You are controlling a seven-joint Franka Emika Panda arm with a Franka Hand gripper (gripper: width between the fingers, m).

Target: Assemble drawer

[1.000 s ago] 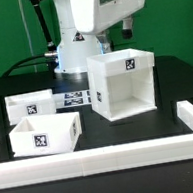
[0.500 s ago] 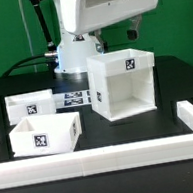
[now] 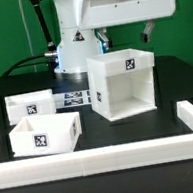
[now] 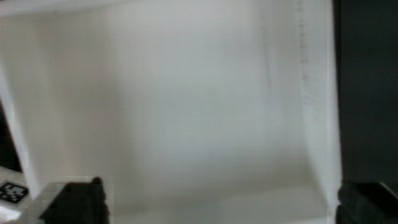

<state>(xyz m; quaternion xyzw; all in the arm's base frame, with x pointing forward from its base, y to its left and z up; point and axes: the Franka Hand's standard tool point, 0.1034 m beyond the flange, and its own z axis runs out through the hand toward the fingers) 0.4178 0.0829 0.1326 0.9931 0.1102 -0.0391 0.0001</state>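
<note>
The gripper point(image 3: 125, 39) hangs just above the casing point(image 3: 123, 85) with its jaws spread wide, holding nothing. In the wrist view its dark fingertips point(image 4: 75, 201) stand far apart over the casing's white surface. To the exterior view's left of the casing, apart from it, sit the front tray point(image 3: 45, 136) and the rear tray point(image 3: 31, 103), with the marker board point(image 3: 76, 97) lying between the rear tray and the casing.

no legible text, numbers or brands
</note>
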